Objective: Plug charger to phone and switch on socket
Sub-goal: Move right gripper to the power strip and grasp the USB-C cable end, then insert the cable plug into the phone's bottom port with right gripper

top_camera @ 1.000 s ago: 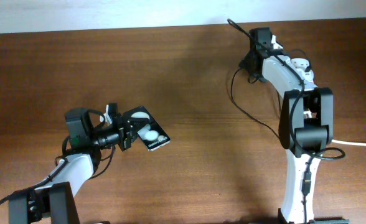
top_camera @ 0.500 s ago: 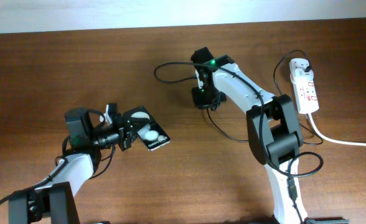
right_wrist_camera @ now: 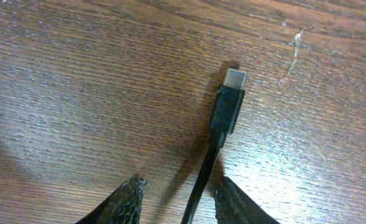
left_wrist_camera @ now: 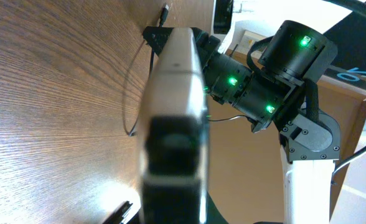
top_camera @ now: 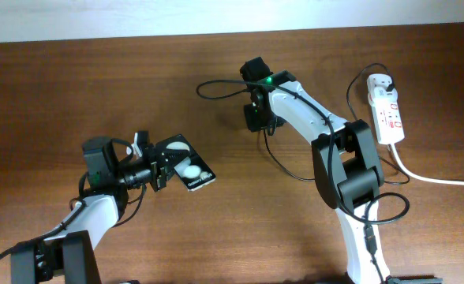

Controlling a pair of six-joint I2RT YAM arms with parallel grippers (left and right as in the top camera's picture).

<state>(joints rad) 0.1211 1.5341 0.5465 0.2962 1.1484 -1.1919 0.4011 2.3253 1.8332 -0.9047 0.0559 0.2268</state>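
The charger point(right_wrist_camera: 228, 109) lies flat on the table point(top_camera: 74, 79), its small plug in the upper middle of the right wrist view, metal tip aimed at the top of the frame and leaning a little to the right; its thin black cable runs straight back down between the fingers point(right_wrist_camera: 124, 205) of the right gripper point(right_wrist_camera: 180, 186). That gripper is partly open and closing, holding nothing, one finger on either side of the cable and touching neither it nor the plug; the plug sits just ahead of the fingertips, its long axis roughly in line with the gripper's reach, so I'd judge a short push forward and a squeeze would take it. From overhead, this arm is in the upper middle and is far the nearer to the plug. The phone point(top_camera: 188, 167) is at lower left, tilted, clamped in the left gripper point(top_camera: 162, 172), well apart from the plug; the socket point(top_camera: 387, 109) rests at the upper right edge.
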